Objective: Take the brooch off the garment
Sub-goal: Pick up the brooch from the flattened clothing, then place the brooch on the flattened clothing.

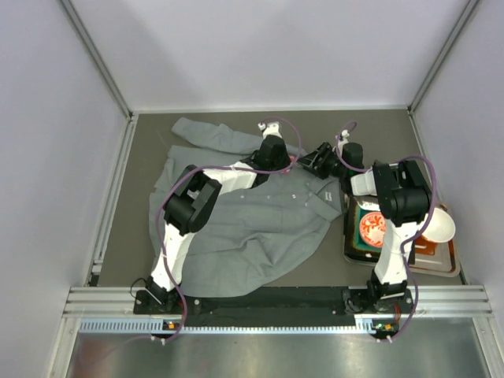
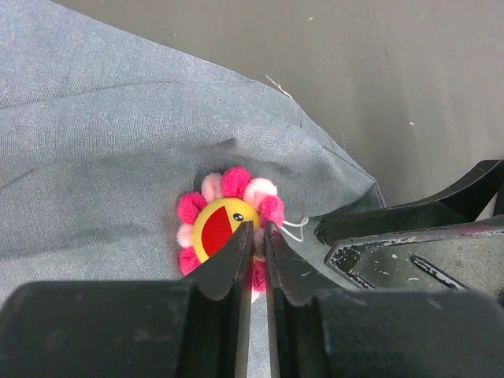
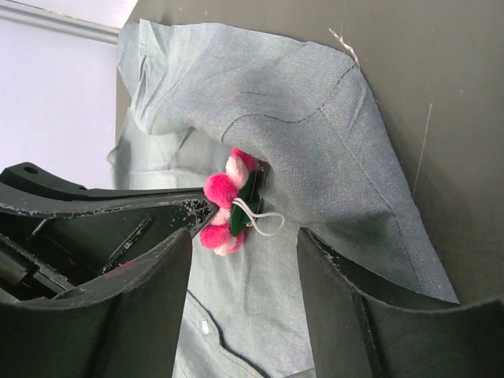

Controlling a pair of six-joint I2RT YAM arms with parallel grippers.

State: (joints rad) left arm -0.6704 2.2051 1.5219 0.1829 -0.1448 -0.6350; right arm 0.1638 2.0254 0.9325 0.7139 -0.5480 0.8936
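A: So, where is the brooch (image 2: pixel 228 228) sitting?
B: On the garment's (image 2: pixel 102 157) far fold, between your grippers: right gripper (image 3: pixel 246 235) gaping just right of it, left gripper (image 2: pixel 256 232) touching it, nearly clenched. Grasping or not, I cannot tell.

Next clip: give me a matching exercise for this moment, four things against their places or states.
Things:
1. pink flower-shaped brooch with a yellow centre
2. rumpled grey button-up shirt
3. left pincer
4. right pincer

Places or states:
A. fingers spread apart, both just to the right of the flower
B. lying over the dark table
C. sitting on a corner of the grey fabric
D. fingertips nearly together at the flower's edge

Pairs: 1-C, 2-B, 3-D, 4-A
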